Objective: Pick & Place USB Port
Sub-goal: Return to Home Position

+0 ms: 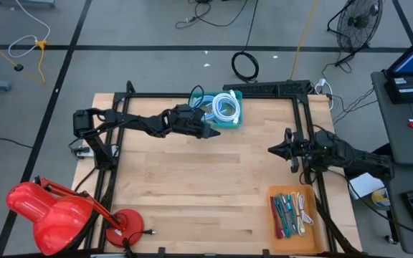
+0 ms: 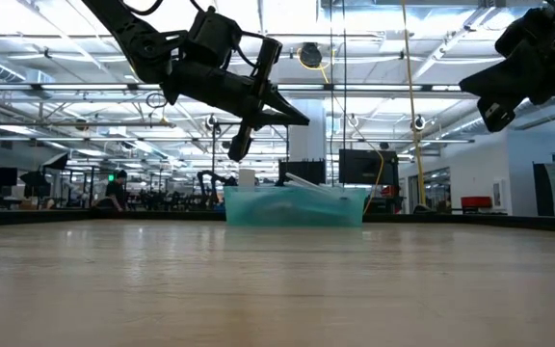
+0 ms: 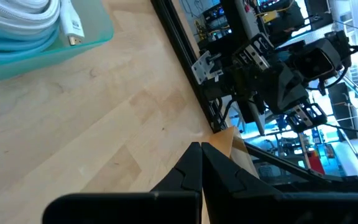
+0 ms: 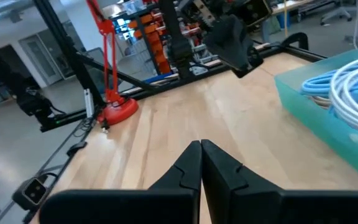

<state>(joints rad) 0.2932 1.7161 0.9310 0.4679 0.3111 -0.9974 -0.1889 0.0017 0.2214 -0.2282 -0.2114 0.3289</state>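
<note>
Left gripper (image 1: 212,133) and right gripper (image 1: 272,150) hover over the table (image 1: 192,193), fingers pressed together on nothing, which we read as the sorting being done. The blue bin (image 2: 297,212) at the far edge holds a coiled white cable (image 4: 353,99) and a blue cable (image 4: 316,83). The orange bin (image 1: 292,189) beside the right arm holds long coloured pens or markers and a white cable.

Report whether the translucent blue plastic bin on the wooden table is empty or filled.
Filled, not empty: the translucent blue plastic bin holds coiled white and light-blue cables, plain in the high view.
</note>
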